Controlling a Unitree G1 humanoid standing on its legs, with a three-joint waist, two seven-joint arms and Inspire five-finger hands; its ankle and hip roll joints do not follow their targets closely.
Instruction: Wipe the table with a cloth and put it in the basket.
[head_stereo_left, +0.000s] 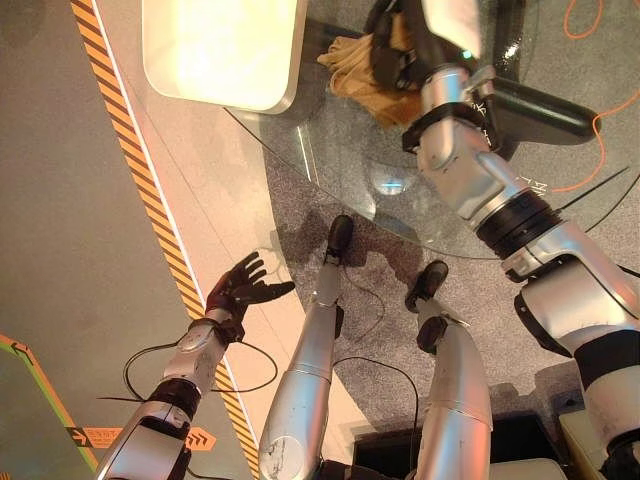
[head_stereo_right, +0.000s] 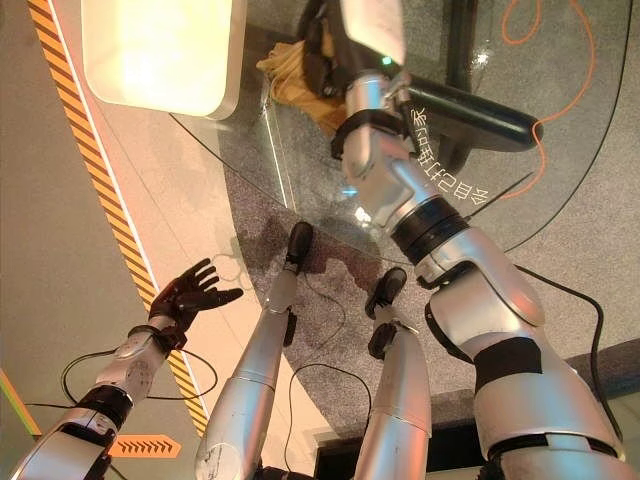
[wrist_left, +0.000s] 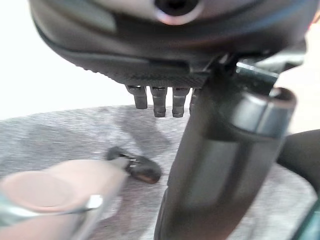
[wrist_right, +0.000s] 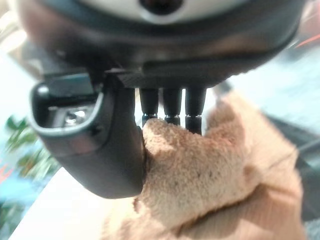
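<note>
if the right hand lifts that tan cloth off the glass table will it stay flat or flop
Probably flop: the tan cloth already lies bunched in soft folds under the right hand, so it looks limp. Its fuzzy pile should grip the fingers well, yet likely slides easily over the smooth glass table. It seems light.

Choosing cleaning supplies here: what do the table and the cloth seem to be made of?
The table looks like clear glass: the floor shows through it and its surface glints. The cloth, gripped by the right hand, looks like tan, fuzzy terry or microfibre, with a napped pile.
</note>
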